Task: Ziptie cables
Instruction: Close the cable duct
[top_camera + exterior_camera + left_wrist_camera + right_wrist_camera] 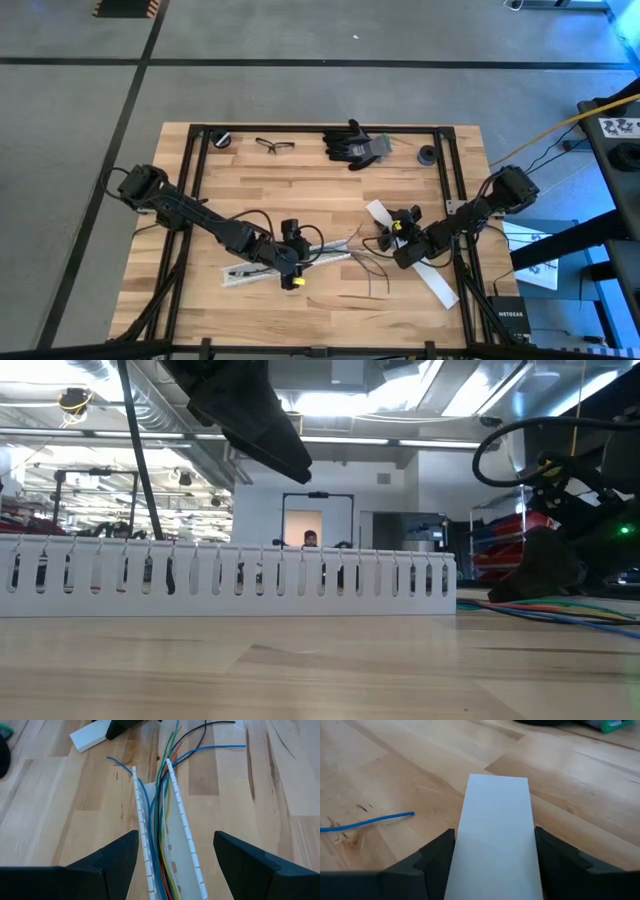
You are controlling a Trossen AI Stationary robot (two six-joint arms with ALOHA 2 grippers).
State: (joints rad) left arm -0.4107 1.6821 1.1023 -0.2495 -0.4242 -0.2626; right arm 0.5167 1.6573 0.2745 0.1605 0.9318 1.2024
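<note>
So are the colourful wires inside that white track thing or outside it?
Mostly inside. The cables run along between the two slotted walls of the white channel, and their loose ends spill out past its far end onto the table.

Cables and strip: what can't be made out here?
- Cables: near ends cut off by the left wrist view's edge; in the high view too thin to count.
- White strip: the right gripper holding it hides part of it in the high view.
- Low view: slotted duct blocks the table behind.
</note>
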